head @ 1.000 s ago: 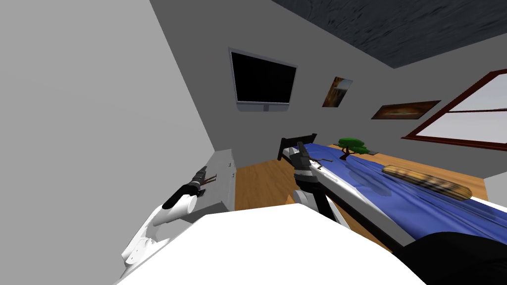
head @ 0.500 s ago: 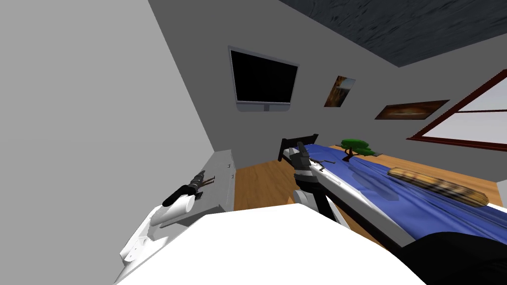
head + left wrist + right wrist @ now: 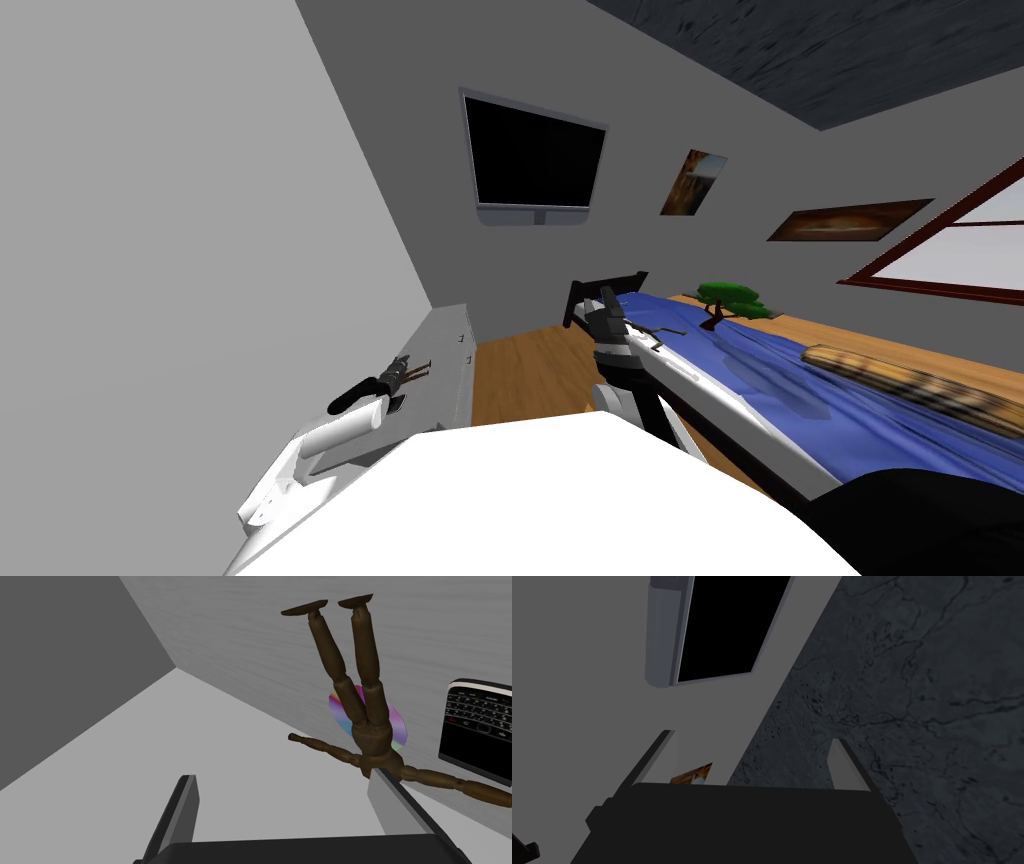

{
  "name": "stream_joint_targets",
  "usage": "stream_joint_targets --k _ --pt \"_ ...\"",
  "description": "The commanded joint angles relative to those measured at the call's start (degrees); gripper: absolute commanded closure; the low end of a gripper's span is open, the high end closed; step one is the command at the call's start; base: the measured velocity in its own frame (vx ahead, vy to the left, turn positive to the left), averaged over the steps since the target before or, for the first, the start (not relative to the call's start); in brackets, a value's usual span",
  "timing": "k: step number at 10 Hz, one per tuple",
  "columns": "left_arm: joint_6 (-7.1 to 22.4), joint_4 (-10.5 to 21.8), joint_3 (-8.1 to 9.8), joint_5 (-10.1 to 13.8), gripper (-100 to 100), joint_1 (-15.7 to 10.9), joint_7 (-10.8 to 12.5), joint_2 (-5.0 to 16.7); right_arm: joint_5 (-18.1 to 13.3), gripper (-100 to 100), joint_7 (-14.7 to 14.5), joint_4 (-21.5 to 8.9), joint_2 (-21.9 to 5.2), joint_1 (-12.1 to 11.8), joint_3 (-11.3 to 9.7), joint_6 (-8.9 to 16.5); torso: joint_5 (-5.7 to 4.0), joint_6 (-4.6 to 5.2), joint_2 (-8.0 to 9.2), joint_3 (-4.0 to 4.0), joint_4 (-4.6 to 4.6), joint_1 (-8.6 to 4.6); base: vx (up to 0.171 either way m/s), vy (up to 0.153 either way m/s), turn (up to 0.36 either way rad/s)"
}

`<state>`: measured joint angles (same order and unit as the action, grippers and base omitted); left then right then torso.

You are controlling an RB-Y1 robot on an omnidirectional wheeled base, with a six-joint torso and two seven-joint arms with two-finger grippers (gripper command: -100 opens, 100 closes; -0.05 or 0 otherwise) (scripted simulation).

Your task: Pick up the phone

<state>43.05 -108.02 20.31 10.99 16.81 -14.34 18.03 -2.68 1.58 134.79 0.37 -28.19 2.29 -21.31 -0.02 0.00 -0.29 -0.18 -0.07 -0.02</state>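
Grey cabinet top (image 3: 445, 345) lies closer under the left gripper (image 3: 282, 776), which has sunk over the last second, blades apart and empty. Just past them lies a jointed wooden figure (image 3: 367, 726) before a rainbow disc (image 3: 398, 726). The phone (image 3: 477, 728) lies beside the figure (off the gripper's line), so a sideways shift likely comes next. Farther off, the right gripper (image 3: 606, 300) hangs spread by the bed (image 3: 800, 390).

Wooden manikin (image 3: 372, 731) just beside the phone (image 3: 477, 726)

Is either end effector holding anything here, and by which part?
Nothing is held. The left end effector is open, apart from the phone; the right end effector is open too.
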Motion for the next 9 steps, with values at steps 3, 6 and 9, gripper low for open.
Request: stream_joint_targets --k 3,6,9 --pt "5.67 1.53 1.33 0.98 -100 -0.03 -0.72 0.82 0.0 0 0.0 0.0 0.0 0.0 0.0 0.0 0.0 -0.02 0.06 0.04 0.02 0.04 0.059 -0.006 0.018" --pt "8.98 3.35 2.33 1.47 -100 -0.38 -1.36 1.31 0.0 0 0.0 0.0 0.0 0.0 0.0 0.0 0.01 0.0 0.0 0.0 0.0 0.04 0.068 -0.006 0.019" --pt "13.75 6.94 4.27 2.39 -100 -1.03 -2.65 2.3 0.0 0 0.0 0.0 0.0 0.0 0.0 0.0 0.01 0.0 0.06 0.03 0.01 0.04 0.076 -0.004 0.035"
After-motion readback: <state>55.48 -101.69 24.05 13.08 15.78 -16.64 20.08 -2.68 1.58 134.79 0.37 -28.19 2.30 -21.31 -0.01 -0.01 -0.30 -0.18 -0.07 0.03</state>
